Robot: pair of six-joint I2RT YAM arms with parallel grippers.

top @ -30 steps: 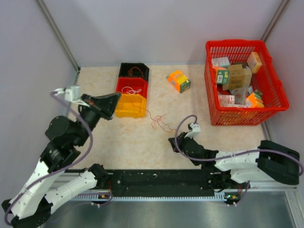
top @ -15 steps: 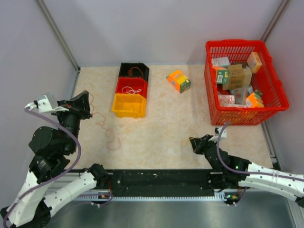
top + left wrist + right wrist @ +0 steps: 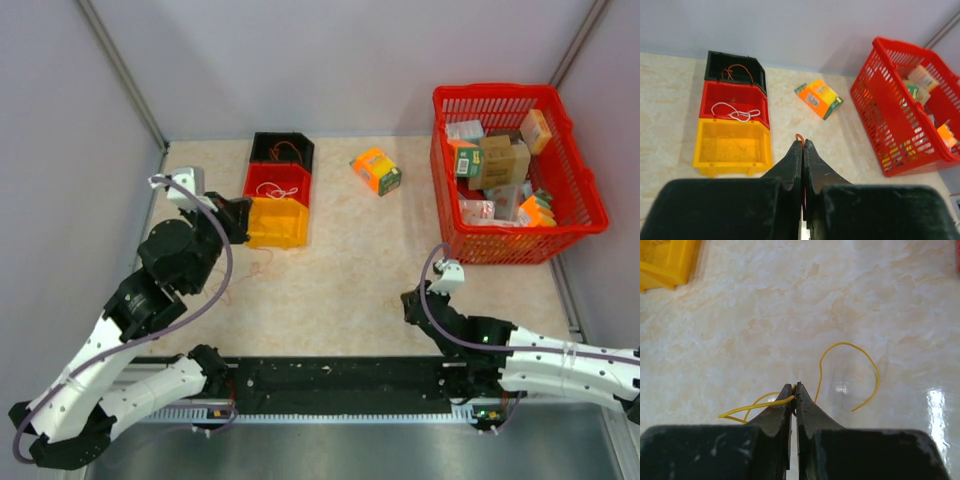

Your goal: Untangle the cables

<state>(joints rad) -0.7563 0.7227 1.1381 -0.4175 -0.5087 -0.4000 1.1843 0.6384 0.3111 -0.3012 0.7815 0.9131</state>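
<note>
My left gripper [image 3: 802, 142] is shut on a thin orange cable [image 3: 799, 136]; a small loop of it sticks out past the tips. In the top view this gripper [image 3: 243, 212] hangs by the near left corner of the yellow bin [image 3: 275, 222], with a faint reddish cable [image 3: 260, 265] trailing onto the table below it. My right gripper [image 3: 794, 388] is shut on a yellow cable [image 3: 850, 346] that loops over the table on both sides of the tips. In the top view it [image 3: 408, 300] is low at the near right.
Three bins stand in a row: black [image 3: 732, 70] with an orange-brown cable, red [image 3: 735, 100] with a white cable [image 3: 735, 112], yellow [image 3: 732, 145]. An orange box [image 3: 376, 170] lies at the back centre. A red basket [image 3: 495, 92] of boxes is at the right.
The clump at mid-table is pulled apart. My left arm swung out left with the reddish cable, then back to the yellow bin. My right arm drew back to the right.
</note>
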